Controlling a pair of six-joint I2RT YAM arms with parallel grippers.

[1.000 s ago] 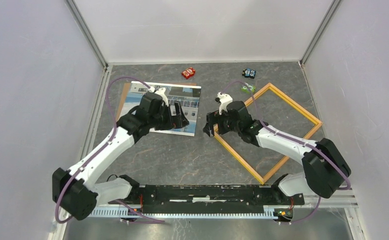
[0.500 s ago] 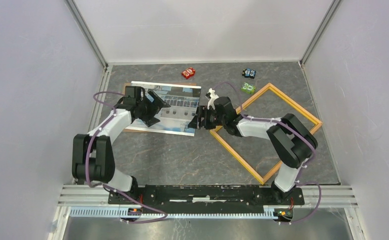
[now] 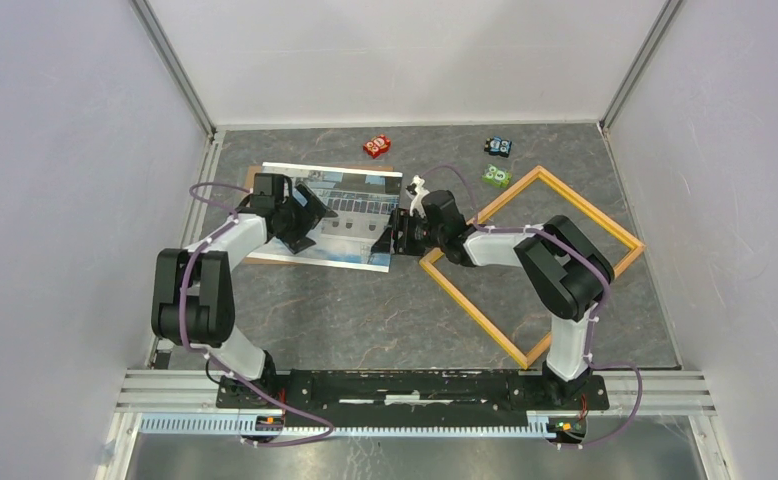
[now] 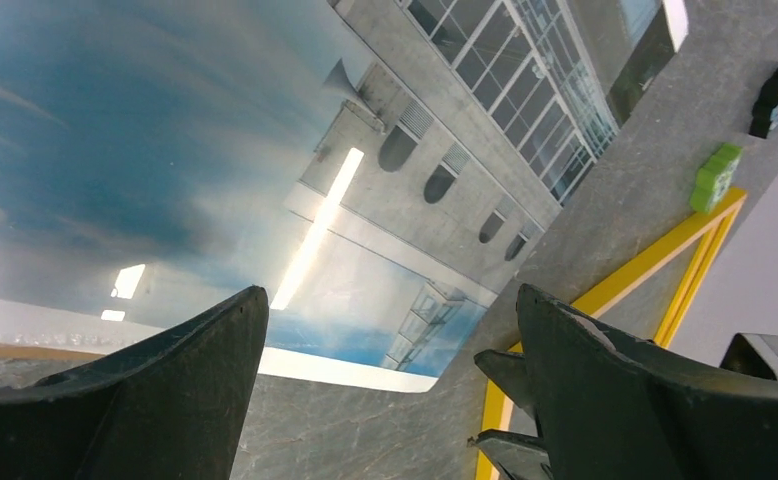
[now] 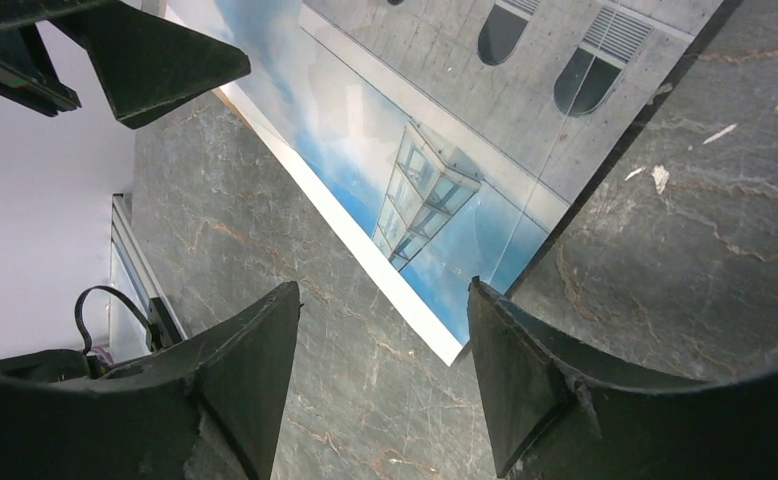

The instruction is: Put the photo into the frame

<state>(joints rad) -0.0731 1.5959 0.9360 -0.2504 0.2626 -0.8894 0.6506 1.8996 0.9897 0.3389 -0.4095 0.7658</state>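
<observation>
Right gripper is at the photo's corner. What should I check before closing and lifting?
1. Right gripper lined up on the photo: ok, the photo's corner lies between its fingers.
2. Grip made: not ok, the jaws stand apart with nothing pinched.
3. Left gripper clear of the photo: cannot tell; it is open and low over the print.
4. Photo loose from the backing board: cannot tell.
5. Frame opening free: ok where visible; the right arm hides part.
6. Green block: ok, it sits outside the frame.
</observation>
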